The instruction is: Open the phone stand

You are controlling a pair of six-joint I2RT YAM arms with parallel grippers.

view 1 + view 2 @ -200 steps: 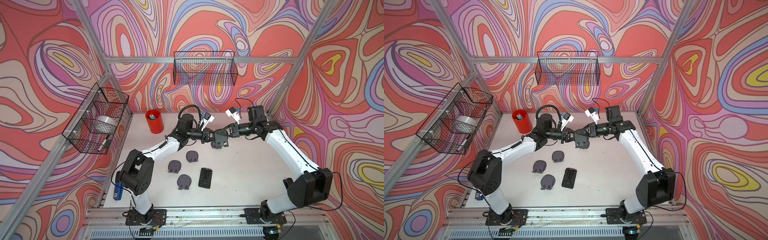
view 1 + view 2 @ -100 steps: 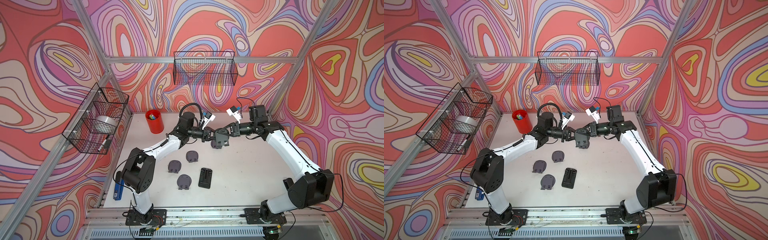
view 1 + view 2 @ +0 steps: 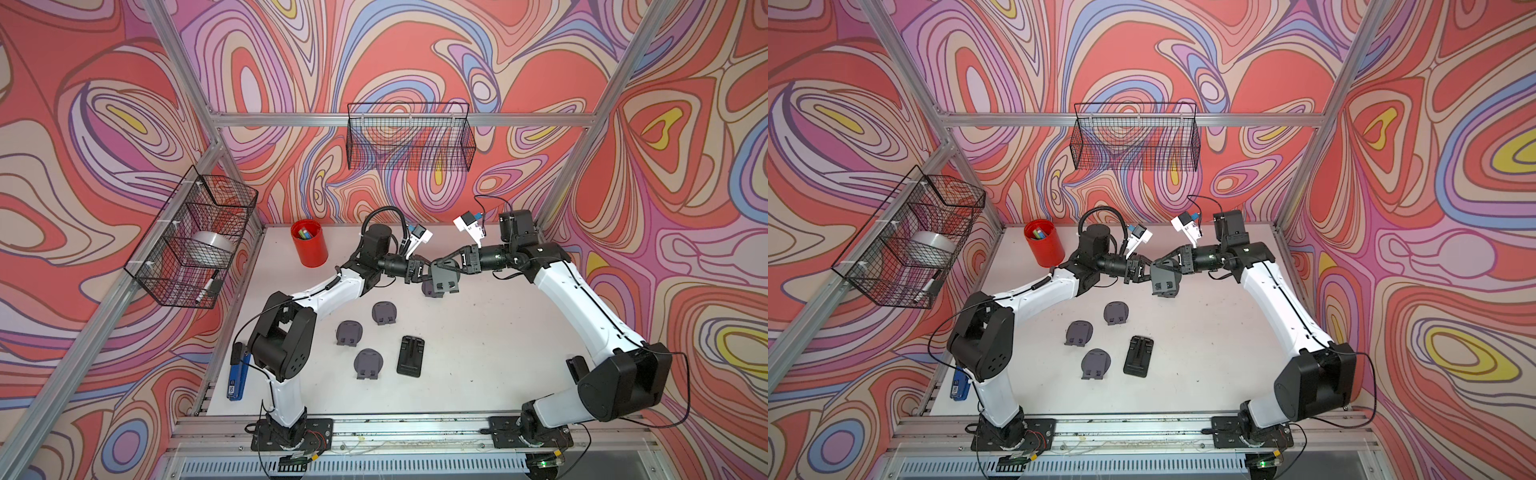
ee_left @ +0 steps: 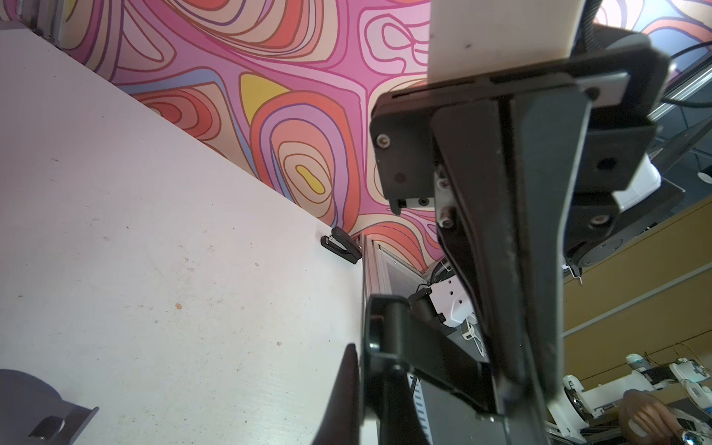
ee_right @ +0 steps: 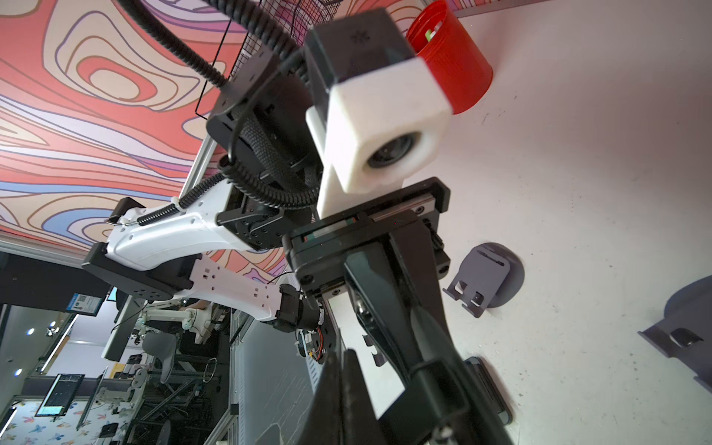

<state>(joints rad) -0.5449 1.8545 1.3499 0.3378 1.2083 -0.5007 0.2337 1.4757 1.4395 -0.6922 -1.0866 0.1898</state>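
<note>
The stand (image 3: 444,281) has hardly moved this last second, still held above the table's (image 3: 498,332) far middle by the left tool (image 3: 424,272) and right tool (image 3: 440,266), both clamped on it, so its hinge seems only part-open.

Left arm (image 3: 324,291) and right arm (image 3: 582,307) reach inward from their bases, elbows bent, wrists near level; left gripper (image 3: 420,272) and right gripper (image 3: 441,262) meet nose to nose in mid-air, each with jaws drawn close
</note>
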